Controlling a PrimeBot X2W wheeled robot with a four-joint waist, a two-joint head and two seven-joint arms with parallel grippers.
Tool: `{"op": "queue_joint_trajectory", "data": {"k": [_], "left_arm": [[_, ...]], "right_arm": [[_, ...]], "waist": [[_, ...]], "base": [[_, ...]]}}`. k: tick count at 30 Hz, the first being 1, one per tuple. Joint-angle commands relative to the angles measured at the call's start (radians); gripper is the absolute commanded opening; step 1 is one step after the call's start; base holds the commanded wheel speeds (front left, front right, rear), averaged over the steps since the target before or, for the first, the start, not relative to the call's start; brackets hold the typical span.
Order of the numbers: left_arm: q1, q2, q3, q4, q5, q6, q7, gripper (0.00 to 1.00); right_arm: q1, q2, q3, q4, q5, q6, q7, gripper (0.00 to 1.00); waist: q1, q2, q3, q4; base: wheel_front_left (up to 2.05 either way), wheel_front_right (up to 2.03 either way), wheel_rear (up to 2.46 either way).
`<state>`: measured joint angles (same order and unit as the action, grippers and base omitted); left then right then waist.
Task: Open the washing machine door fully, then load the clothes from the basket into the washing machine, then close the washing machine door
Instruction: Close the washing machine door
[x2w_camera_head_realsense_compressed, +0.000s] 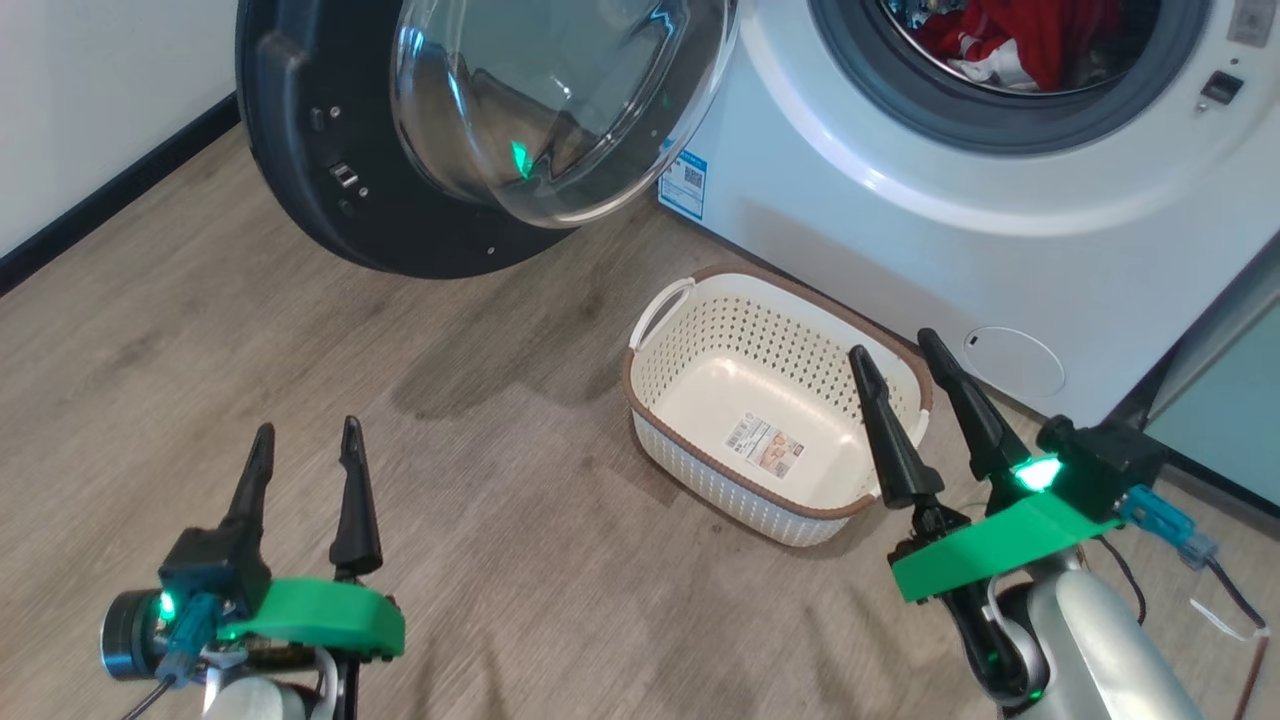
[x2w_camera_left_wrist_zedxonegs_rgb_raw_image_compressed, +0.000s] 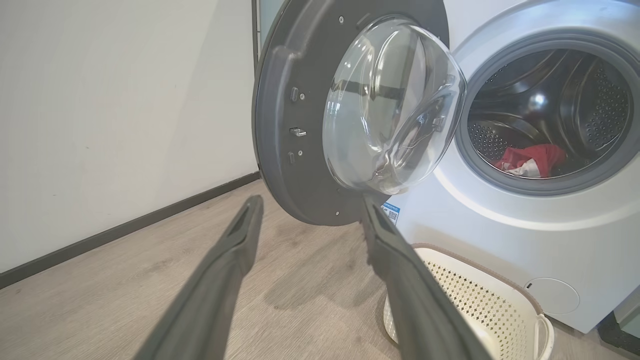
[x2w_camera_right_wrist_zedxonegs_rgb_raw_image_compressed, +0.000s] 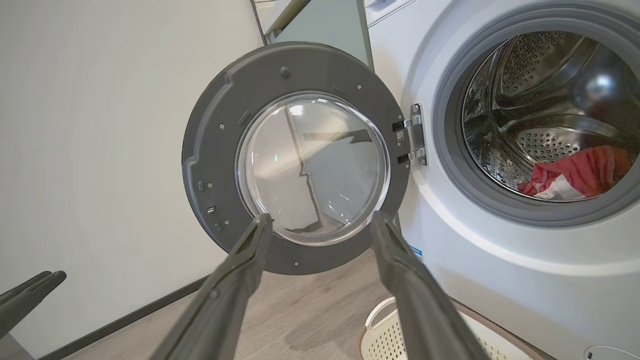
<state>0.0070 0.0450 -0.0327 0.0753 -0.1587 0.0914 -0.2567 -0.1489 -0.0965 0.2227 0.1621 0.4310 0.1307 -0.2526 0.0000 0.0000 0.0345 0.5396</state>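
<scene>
Our white front-loading washing machine (x2w_camera_head_realsense_compressed: 880, 230) has its steel drum exposed, because the large round door with a glossy black rim and bulging clear glass centre (x2w_camera_head_realsense_compressed: 290, 170) hangs swung wide on its hinge. The cream-white perforated plastic basket with a brown rim (x2w_camera_head_realsense_compressed: 690, 470) sits on the floor just before the machine, holding no clothes. The bright red fabric garment with a white part (x2w_camera_head_realsense_compressed: 1030, 35) lies inside the drum. Our 2 pincers, left gripper (x2w_camera_head_realsense_compressed: 306, 428) and right gripper (x2w_camera_head_realsense_compressed: 893, 345), hover released, grasping nothing. We judge that only closing the door remains.
</scene>
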Motion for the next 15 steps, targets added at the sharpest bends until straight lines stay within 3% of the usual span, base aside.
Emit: {"op": "queue_joint_trajectory", "data": {"k": [1,15], "left_arm": [[-0.024,0.005,0.03,-0.028,-0.009,0.001,-0.005,1.0],[-0.029,0.005,0.027,-0.039,-0.008,-0.009,-0.005,1.0]], "right_arm": [[-0.004,-0.005,0.018,-0.035,0.002,0.0,-0.009,1.0],[0.017,0.001,0.019,-0.046,-0.005,0.0,-0.009,1.0]], "waist": [[0.0,0.0,-0.007,-0.003],[0.0,0.0,-0.02,-0.011]], "base": [[0.0,0.0,0.0],[0.0,0.0,0.0]]}}
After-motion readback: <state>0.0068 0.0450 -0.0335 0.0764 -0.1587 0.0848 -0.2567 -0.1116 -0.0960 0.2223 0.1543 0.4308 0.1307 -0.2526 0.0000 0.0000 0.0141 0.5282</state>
